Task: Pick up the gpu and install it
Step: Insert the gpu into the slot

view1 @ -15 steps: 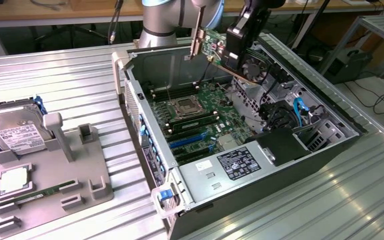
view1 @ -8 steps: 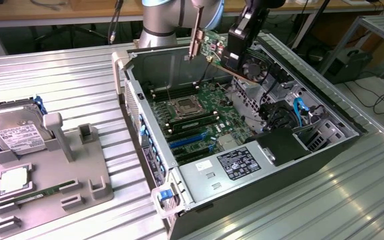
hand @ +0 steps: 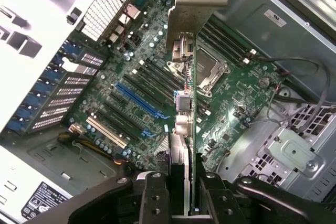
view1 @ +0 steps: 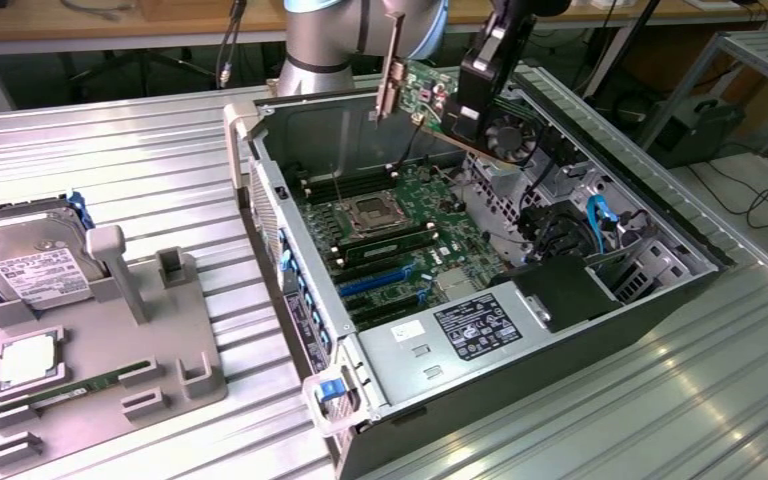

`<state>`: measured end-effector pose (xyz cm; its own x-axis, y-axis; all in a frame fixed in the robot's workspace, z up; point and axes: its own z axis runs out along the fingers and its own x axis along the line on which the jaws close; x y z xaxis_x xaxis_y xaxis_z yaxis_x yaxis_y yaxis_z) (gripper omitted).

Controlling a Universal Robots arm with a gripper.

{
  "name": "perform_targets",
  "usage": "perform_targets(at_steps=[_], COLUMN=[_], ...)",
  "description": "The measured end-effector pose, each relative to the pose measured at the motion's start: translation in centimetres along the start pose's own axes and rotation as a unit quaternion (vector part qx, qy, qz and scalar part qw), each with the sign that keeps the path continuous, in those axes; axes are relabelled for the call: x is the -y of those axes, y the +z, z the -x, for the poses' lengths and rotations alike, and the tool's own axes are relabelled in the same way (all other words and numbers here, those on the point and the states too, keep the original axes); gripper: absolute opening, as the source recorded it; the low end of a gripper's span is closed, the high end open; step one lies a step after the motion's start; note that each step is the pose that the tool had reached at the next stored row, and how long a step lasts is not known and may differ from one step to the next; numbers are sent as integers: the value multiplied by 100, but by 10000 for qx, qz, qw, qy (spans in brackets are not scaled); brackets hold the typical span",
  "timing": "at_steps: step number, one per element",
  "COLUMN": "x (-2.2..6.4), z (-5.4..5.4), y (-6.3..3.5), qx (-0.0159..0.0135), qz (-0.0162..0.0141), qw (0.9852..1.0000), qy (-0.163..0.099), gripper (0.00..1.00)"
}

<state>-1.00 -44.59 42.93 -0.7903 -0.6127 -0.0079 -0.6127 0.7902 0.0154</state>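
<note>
Green gpu (view1: 434,95), clamped edge-on in the partly closed pincer (hand: 184,198), hangs above the motherboard (view1: 398,225) inside the open computer case (view1: 311,135), silver end bracket (view1: 390,80) toward the case's rear wall. Hard drive (view1: 31,265) sits propped in a grey tray on the table (view1: 117,150) beside the case.

**Universal Robots arm** (view1: 315,45)
- Link tube: smooth cylinder, silver-grey metal finish.
- Joint housing (view1: 418,22): rounded, grey with a bluish cast, wider than the tube.

**Gripper** (hand: 182,177)
- Body: black with silver-grey patches, blocky in the exterior view.
- 2 fingers (hand: 156,199): black rectangular blocks with flat faces, each with a column of small recessed silver screws (hand: 211,199).
- 2 outer linkage bars (hand: 97,200): black with rounded edges, 1 on each side.
- Pivot pins (hand: 122,180): 1 round silver pin at the end of each bar.
</note>
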Motion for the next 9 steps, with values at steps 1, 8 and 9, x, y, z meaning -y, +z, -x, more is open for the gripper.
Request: perform_targets(at_steps=[1, 8, 9], x=[0, 0, 0], z=[0, 0, 0], y=[0, 1, 1], qx=[0, -4, -4], qz=[0, 2, 2], qw=[10000, 9997, 9996], qy=[-33, -257, -290], gripper=[27, 27, 27])
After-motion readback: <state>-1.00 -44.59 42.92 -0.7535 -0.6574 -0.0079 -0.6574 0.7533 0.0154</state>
